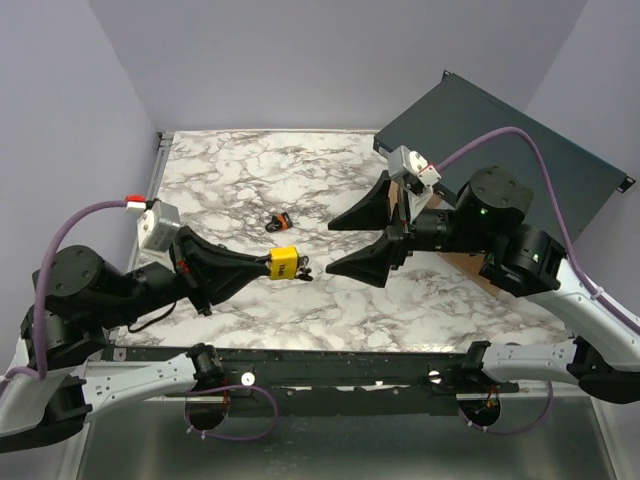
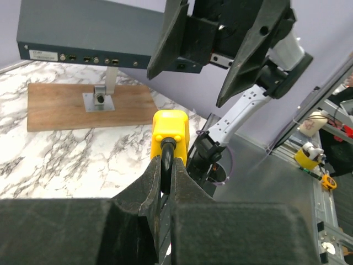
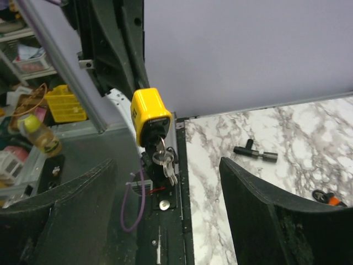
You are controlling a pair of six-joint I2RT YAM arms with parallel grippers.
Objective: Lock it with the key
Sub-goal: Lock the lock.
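A yellow padlock (image 1: 285,263) is held off the table, with my left gripper (image 1: 266,266) shut on its black shackle (image 2: 167,160). In the left wrist view the padlock body (image 2: 170,128) sticks out past the closed fingers (image 2: 144,190). A key sits in the lock's keyhole, and a ring of keys (image 3: 165,161) hangs from it below the padlock (image 3: 150,116). My right gripper (image 1: 333,247) is open and faces the lock from the right without touching it. In the right wrist view its wide-spread fingers (image 3: 276,215) frame the keys from a distance.
A small black and orange object (image 1: 279,220) lies on the marble table (image 1: 230,170) behind the lock. A black T-shaped tool (image 3: 255,152) lies near the table's edge. At the back right, a wooden board (image 2: 83,105) with a metal bracket carries a dark panel (image 1: 500,140).
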